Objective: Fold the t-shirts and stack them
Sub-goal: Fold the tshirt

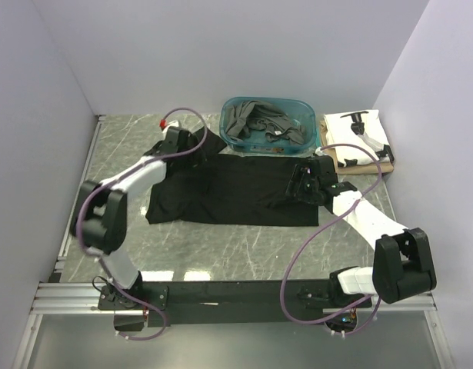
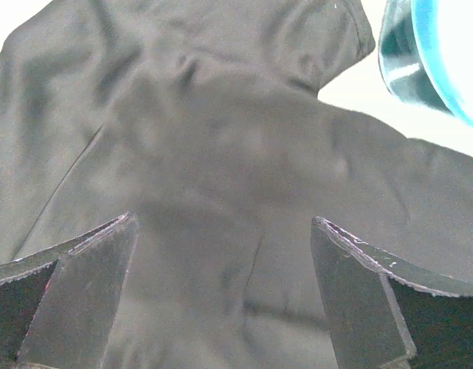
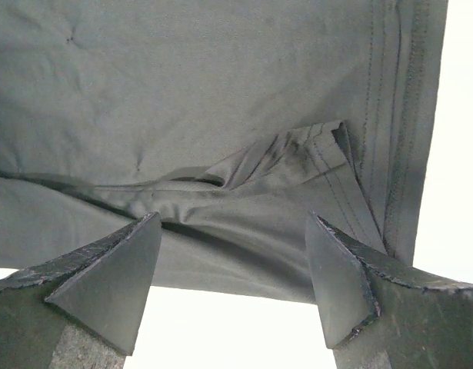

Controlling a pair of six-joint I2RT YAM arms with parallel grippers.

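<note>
- The black t-shirt (image 1: pixel 228 192) is plain and lies spread mostly flat across the middle of the worktop, long side running left to right. One sleeve points toward the far edge, and the hem at the right end is rumpled.
- The dark grey t-shirts (image 1: pixel 255 123) are crumpled in the teal tub (image 1: pixel 311 132) at the far edge.
- The white t-shirt (image 1: pixel 351 137) has black print and lies folded in the far right corner.
- The tan t-shirt (image 1: pixel 388 161) lies beneath it, with only its edge showing.

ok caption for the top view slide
Left gripper and right gripper, both open, over the black t-shirt spread on the table; teal tub behind.

Grey marble-patterned table (image 1: pixel 244 254) with white veins, plain pale lavender walls (image 1: pixel 36 115) on three sides
</note>
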